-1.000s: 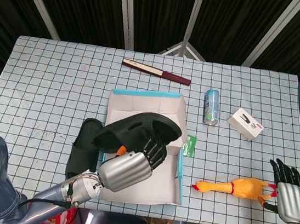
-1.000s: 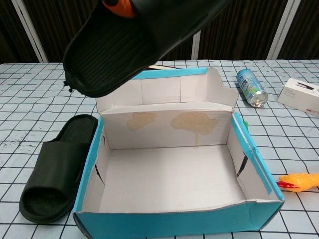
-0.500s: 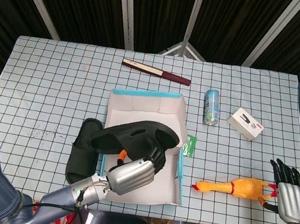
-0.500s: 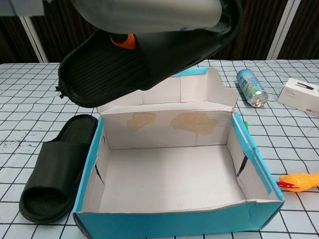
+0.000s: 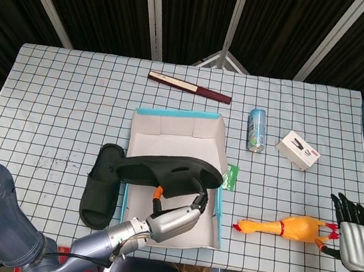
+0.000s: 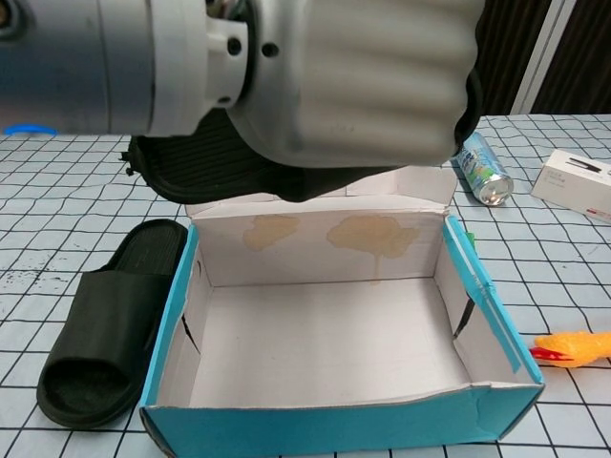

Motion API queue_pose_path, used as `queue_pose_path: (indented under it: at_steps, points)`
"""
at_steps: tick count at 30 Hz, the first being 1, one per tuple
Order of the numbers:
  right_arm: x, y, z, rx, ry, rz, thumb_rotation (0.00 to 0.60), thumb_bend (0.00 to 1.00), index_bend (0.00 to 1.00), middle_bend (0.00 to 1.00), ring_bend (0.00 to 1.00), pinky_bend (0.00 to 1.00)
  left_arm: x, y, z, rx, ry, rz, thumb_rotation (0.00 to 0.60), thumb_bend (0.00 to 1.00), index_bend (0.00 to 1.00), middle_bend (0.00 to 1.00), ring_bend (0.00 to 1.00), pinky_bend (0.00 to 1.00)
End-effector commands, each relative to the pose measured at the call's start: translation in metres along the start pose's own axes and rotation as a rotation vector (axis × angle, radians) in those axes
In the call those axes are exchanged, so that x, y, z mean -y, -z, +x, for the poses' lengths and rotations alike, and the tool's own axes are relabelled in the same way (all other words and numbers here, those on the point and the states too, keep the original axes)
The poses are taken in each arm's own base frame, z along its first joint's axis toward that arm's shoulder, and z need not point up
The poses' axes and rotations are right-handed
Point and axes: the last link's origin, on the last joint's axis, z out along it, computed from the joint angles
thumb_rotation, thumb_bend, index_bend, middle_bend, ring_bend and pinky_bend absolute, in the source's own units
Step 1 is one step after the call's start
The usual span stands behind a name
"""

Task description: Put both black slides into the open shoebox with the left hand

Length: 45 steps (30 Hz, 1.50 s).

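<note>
Hanging crosswise above the open shoebox (image 5: 214,123), one black slide (image 5: 167,170), toe and heel overreaching both side walls. Being held from its near side by the left hand (image 5: 174,221), fingers wrapped on its strap. Risking, if lowered unturned, snagging on the rims or tipping out. Lying on the table (image 5: 58,106) just beside the box, the second slide (image 5: 101,184). Idling well apart, the right hand (image 5: 353,232), fingers spread, holding nothing.
</note>
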Motion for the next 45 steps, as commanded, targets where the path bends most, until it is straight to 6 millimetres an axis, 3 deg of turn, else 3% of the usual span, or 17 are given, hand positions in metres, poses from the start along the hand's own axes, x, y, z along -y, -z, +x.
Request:
queue_pose_path:
  at_steps: [1,10,45]
  points:
    - [0.0,0.0,0.0,0.001,-0.002,0.0,0.6,0.16,0.0,0.05,0.09,0.07,-0.007,-0.004,0.0,0.017,-0.021,-0.024,0.6,0.53,0.26,0.54,0.32,0.39]
    - [0.0,-0.001,-0.001,0.007,0.001,0.001,0.6,0.16,0.0,0.05,0.09,0.07,-0.026,-0.014,0.006,0.04,-0.049,-0.085,0.6,0.54,0.27,0.55,0.33,0.39]
    - [-0.003,0.002,0.003,-0.009,-0.011,-0.006,0.6,0.16,0.0,0.05,0.09,0.07,-0.046,-0.042,0.02,0.024,-0.055,-0.106,0.6,0.54,0.28,0.55,0.33,0.39]
